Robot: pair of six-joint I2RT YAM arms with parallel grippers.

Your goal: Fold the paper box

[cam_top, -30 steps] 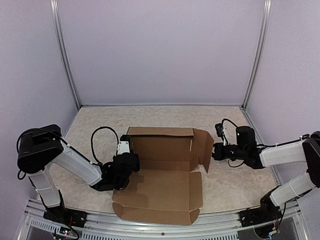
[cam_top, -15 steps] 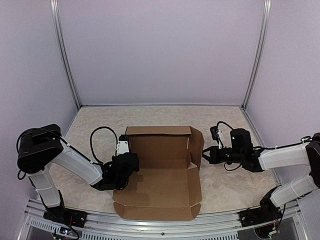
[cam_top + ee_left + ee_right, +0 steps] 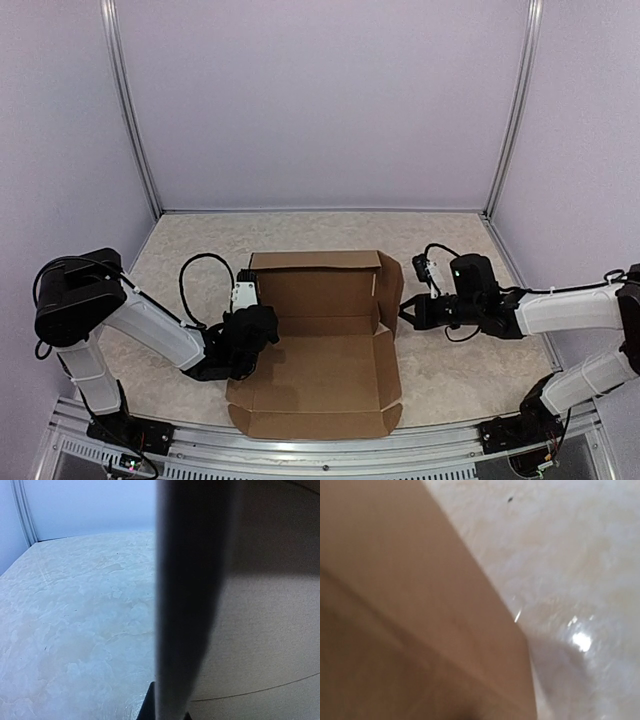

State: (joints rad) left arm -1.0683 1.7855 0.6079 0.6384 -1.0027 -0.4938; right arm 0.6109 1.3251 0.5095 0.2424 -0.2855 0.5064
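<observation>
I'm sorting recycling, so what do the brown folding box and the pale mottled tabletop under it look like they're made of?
The brown box looks like corrugated cardboard: matte, brown, with creased fold lines and cut flaps. The pale mottled tabletop looks like stone-patterned laminate or vinyl, slightly glossy: the right wrist view shows bright glints.

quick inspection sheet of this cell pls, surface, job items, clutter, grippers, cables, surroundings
surface: pale marbled table, bare around the work
job's things: brown box mid-table, part folded; back and right walls up, front flap flat toward the arms
clutter: nothing seen
grippers: left gripper shut on the box's left side; right gripper shut, tips against the right wall from outside
cables: black cables loop above each wrist, off the box
surroundings: plain lavender walls, metal frame posts in the back corners
</observation>
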